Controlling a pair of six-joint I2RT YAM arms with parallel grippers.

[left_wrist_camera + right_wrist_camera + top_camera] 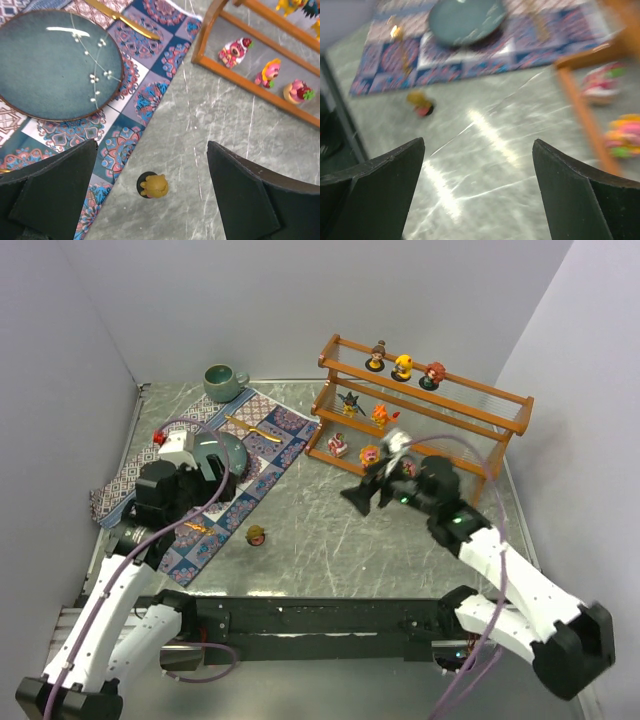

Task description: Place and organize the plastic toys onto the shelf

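Brown toy (154, 185), small and rounded, stands on a round black base.

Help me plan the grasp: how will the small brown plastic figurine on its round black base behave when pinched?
The brown figurine looks rigid and probably light, being small. Its rounded head may slip when squeezed. Its flat base likely resists tipping.

An orange-brown wooden three-tier shelf (524, 414) stands upright. On its top tier are a dark-haired figurine (376, 357), a yellow figurine (402, 367) and a red-brown figurine (432, 375). The middle tier holds a dark spiky figurine (349, 402) and an orange figurine (382, 417). The bottom tier holds three pink figurines (268, 73). A yellow-brown figurine on a black base (153, 185) stands well in front of the shelf.
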